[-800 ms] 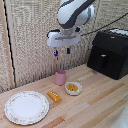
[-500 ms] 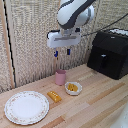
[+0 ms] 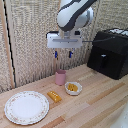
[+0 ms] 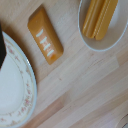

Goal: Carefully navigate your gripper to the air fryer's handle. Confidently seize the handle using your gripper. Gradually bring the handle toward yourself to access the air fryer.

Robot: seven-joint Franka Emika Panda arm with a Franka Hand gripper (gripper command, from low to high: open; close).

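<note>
- The table [image 3: 100, 102] is pale wood planking with a clear grain; behind it hangs a woven, beige wall covering [image 3: 30, 40].
- The large boxy matte black air fryer [image 3: 109, 52] stands at the table's back corner on the exterior view's right, its rounded drawer front facing the middle of the table.
- The short black plastic handle [image 3: 102, 62] sticks out from the middle of that drawer front, untouched.
- The white and grey pincer [image 3: 63, 54] hangs in the air well apart from the handle, above a small pink cup [image 3: 60, 77]; its two dark, blue-tipped fingers [image 3: 56, 54] point down with a clear gap between them and hold nothing.
- Just beside the cup sits a small white bowl of yellow sticks [image 3: 73, 88], and near that lies an orange oblong packet [image 3: 54, 96].
- A round white plate with a floral rim [image 3: 26, 106] lies toward the table's front edge on the exterior view's left.
- The wrist view shows the packet [image 4: 45, 35], the bowl [image 4: 102, 25] and the plate's rim [image 4: 22, 95] close up on the wood.
</note>
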